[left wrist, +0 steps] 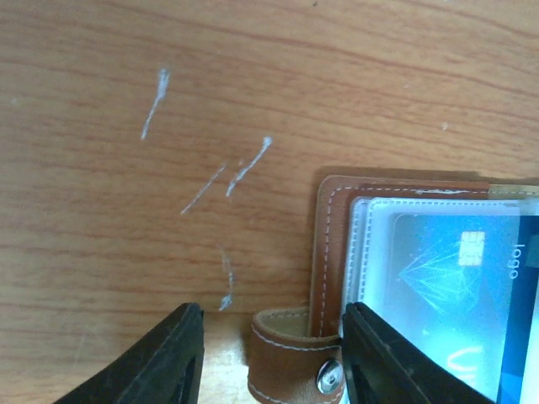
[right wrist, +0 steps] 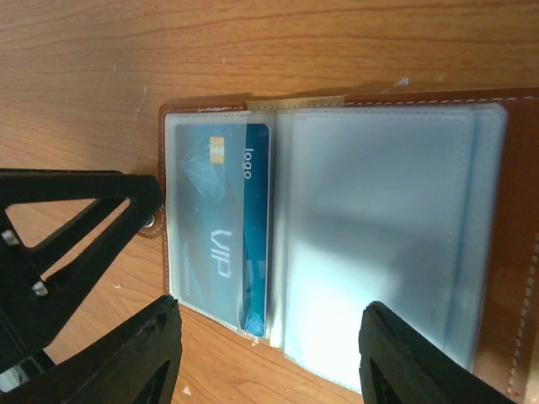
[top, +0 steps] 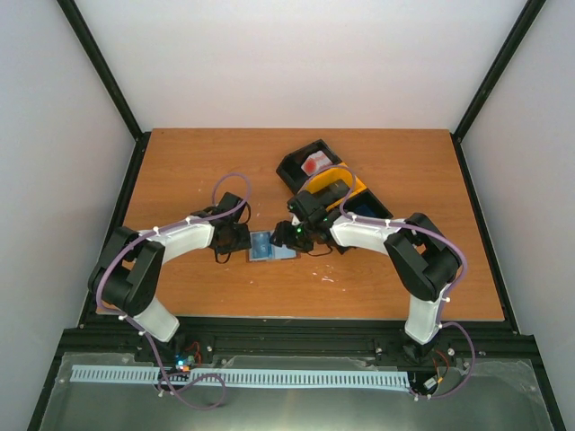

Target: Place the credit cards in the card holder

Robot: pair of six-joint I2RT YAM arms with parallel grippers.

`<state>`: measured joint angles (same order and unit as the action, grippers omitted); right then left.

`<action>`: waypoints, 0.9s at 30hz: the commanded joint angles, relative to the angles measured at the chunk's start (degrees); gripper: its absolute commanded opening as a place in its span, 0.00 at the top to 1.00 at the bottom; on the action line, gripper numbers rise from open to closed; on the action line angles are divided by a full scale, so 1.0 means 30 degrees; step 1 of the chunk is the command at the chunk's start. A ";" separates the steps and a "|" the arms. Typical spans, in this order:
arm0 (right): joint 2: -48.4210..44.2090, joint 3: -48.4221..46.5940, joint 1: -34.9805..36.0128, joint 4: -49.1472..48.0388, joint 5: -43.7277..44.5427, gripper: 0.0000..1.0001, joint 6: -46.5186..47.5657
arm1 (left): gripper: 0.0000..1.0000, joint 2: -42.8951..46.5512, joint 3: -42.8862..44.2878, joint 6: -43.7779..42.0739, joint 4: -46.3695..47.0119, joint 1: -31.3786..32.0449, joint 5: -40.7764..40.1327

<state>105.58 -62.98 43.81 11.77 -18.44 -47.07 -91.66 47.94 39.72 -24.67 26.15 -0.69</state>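
Observation:
The brown card holder (top: 271, 246) lies open on the table between my two grippers, its clear sleeves facing up. A blue card (right wrist: 221, 220) marked "VIP" and "logo" sits in the left sleeve; the right sleeve (right wrist: 379, 210) looks empty. My left gripper (top: 239, 240) is open at the holder's left edge. In the left wrist view (left wrist: 274, 360) the holder's strap clasp (left wrist: 296, 353) stands between its fingers, with the card (left wrist: 455, 286) to the right. My right gripper (top: 290, 236) is open and empty, hovering over the holder's right sleeve.
A black-and-yellow three-compartment tray (top: 355, 186) stands just behind the right arm, with a red-and-white item (top: 314, 164) in its far compartment. My left gripper's finger (right wrist: 67, 244) shows at the left of the right wrist view. Pale scratches (left wrist: 240, 172) mark the wood.

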 commanded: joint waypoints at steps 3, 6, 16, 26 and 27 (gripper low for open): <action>-0.0023 -0.0793 0.0184 0.0541 0.0575 0.43 0.0650 | 0.60 0.0122 0.0142 -0.0017 -0.1460 0.0042 -0.0446; -0.0008 -0.0868 0.0191 0.0645 0.0672 0.43 0.0809 | 0.62 0.0185 0.0258 0.0037 -0.1782 0.0044 -0.0269; -0.0385 -0.1415 0.0183 0.3513 0.4024 0.43 0.2642 | 0.89 0.0538 0.0565 0.0183 -0.1945 0.0042 0.1116; -0.0546 -0.1729 -0.0001 0.5535 0.6178 0.42 0.3158 | 0.97 0.1604 0.1334 -0.0348 -0.2921 0.0042 0.2115; -0.0562 -0.1739 -0.0175 0.5572 0.6164 0.42 0.3312 | 0.97 0.1775 0.1469 -0.0460 -0.3088 0.0042 0.2312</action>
<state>105.58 -66.39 43.79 25.45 -4.34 -39.03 -89.56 48.99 39.88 -31.35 26.15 4.25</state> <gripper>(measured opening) 0.575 0.048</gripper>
